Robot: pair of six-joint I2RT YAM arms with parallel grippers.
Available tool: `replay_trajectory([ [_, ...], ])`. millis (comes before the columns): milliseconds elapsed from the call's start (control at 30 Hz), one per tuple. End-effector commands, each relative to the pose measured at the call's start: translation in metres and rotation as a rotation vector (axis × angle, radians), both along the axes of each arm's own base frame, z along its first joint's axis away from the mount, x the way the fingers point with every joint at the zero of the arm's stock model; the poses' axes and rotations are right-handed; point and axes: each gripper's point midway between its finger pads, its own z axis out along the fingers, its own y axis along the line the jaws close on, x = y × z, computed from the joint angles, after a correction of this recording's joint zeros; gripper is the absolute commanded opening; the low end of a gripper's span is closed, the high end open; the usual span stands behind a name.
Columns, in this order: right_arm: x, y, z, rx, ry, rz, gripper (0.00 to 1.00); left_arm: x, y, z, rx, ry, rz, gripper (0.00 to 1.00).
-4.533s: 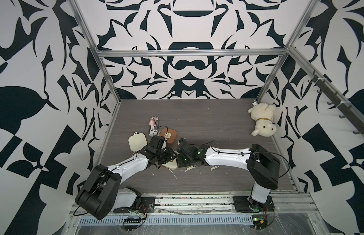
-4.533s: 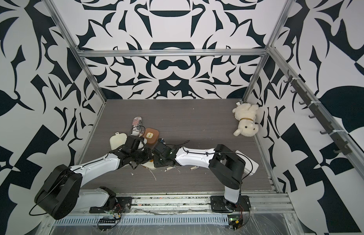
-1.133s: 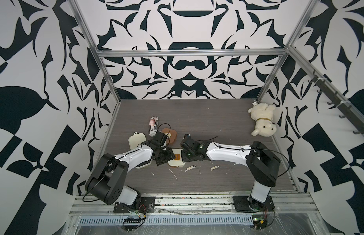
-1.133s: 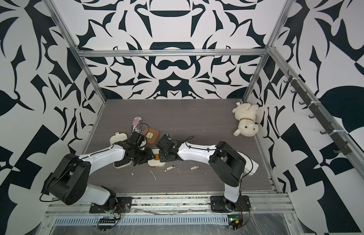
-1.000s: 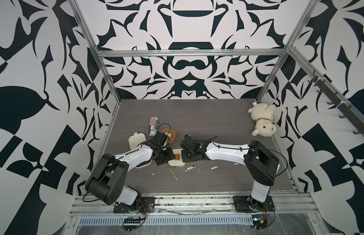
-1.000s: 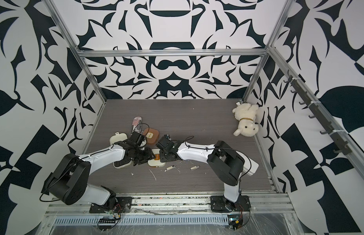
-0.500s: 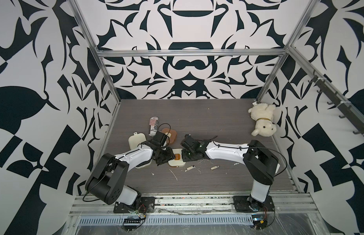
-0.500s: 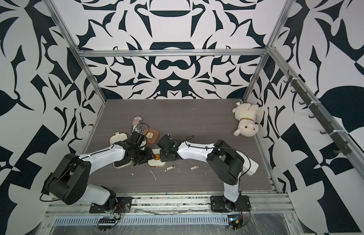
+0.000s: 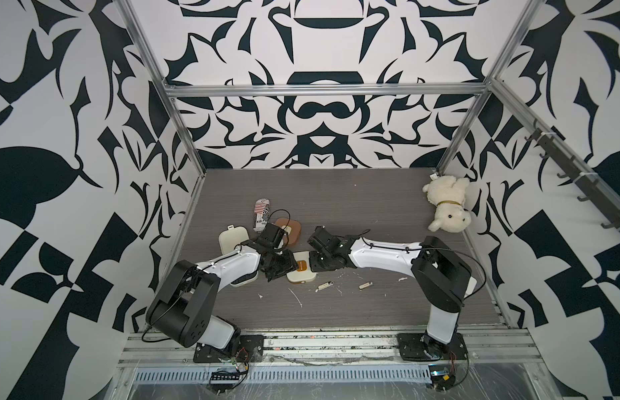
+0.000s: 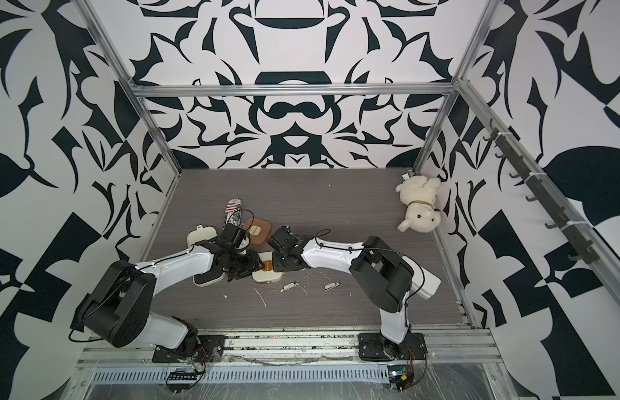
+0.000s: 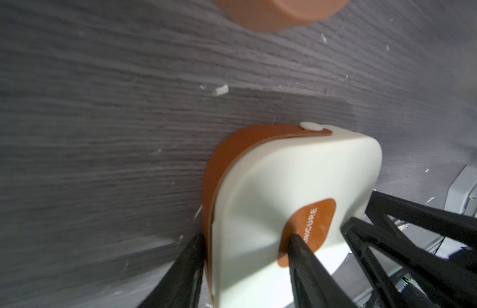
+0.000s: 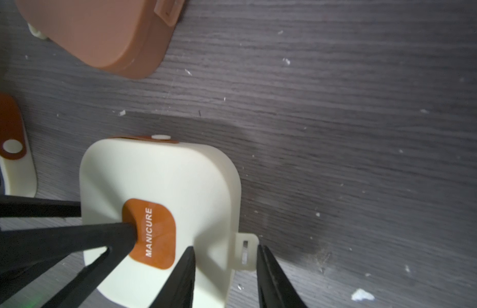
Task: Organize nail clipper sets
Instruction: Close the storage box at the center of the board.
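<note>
The table [image 9: 371,207] has open room toward its far wall; our work crowds the near left. The closed cream case [image 12: 165,173] lies flat there, near the brown case [image 12: 99,34]. Our left tool [image 11: 246,240], partly closed, pins it with one finger at its side and one on the label, so it cannot slide. Our right tool [image 12: 224,248] stands open astride the clasp tab [image 12: 245,250], probably to fasten it. A loose clipper [image 9: 326,285] lies near the case's front edge.

Plush dog [image 9: 445,204], crushed can [image 9: 262,214] (striped)
</note>
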Motion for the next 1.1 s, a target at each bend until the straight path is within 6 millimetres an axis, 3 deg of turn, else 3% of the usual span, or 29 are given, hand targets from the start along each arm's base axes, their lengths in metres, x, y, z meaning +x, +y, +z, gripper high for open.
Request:
replay_trajectory([
  [0,-0.013,0.017,-0.027,0.022,0.066,0.045,0.39,-0.035,0.027,-0.038,0.143,0.149,-0.002,0.53],
  [367,-0.017,0.014,-0.039,0.022,0.090,0.037,0.37,-0.035,0.026,-0.039,0.142,0.153,-0.004,0.53],
  [767,0.012,-0.005,0.028,-0.042,-0.083,0.058,0.43,-0.039,0.029,-0.040,0.150,0.164,-0.008,0.53],
  [1067,0.012,0.004,0.033,-0.022,-0.079,0.081,0.42,-0.038,0.027,-0.043,0.150,0.170,-0.010,0.53],
])
